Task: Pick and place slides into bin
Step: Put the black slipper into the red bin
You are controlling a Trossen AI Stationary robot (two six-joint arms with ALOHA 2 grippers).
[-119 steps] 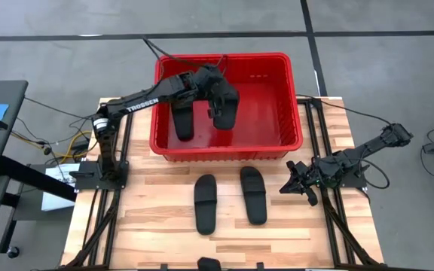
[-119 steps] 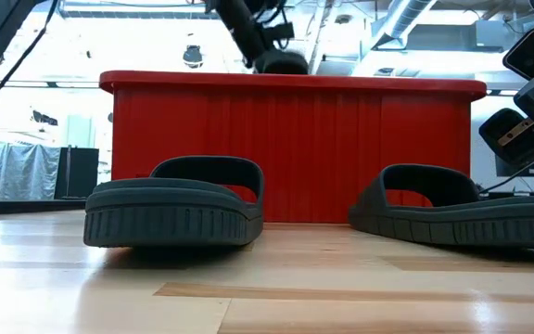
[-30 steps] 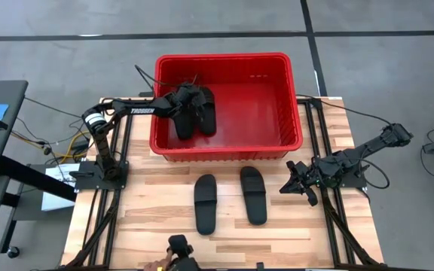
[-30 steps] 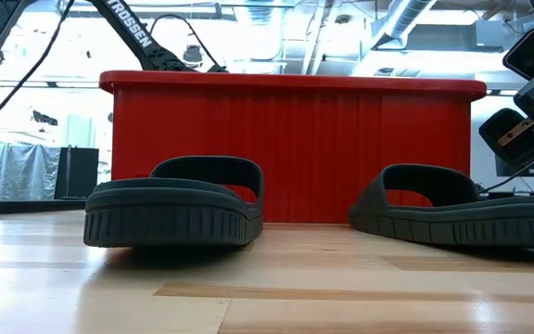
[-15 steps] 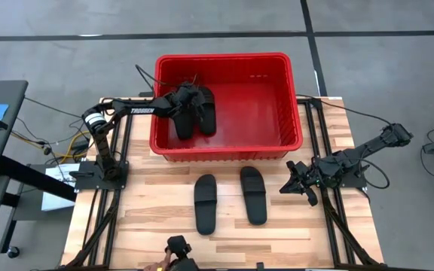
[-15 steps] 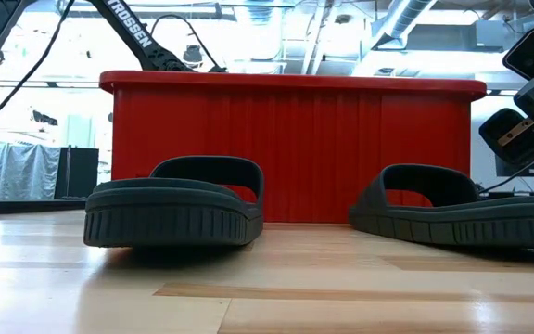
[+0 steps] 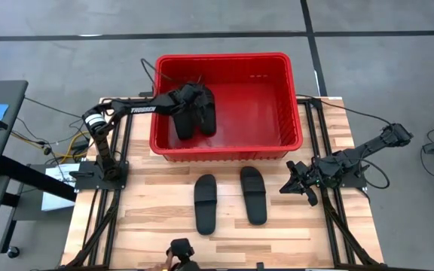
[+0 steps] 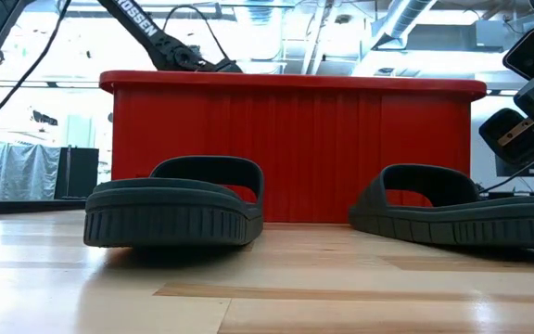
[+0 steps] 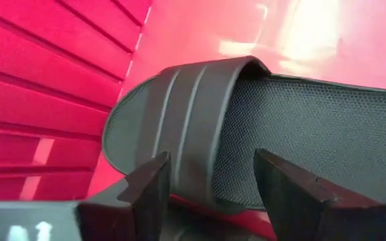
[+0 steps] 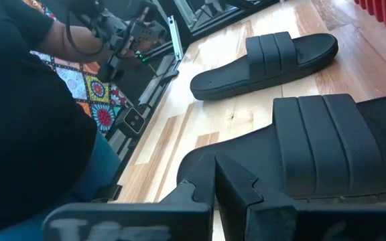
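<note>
Wooden desk on grey floor. Left tool sits low in the red bin, fingers apart and holding nothing, over two slides lying at the bin's left side. Right tool, fingers together and empty, waits at the desk's right edge. It is nearer the two desk slides, which lie lengthwise toward the bin with open wood around them.

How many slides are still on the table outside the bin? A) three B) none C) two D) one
C: two slides lie side by side on the wooden table in front of the red bin, while the other two sit inside it under the left tool.
</note>
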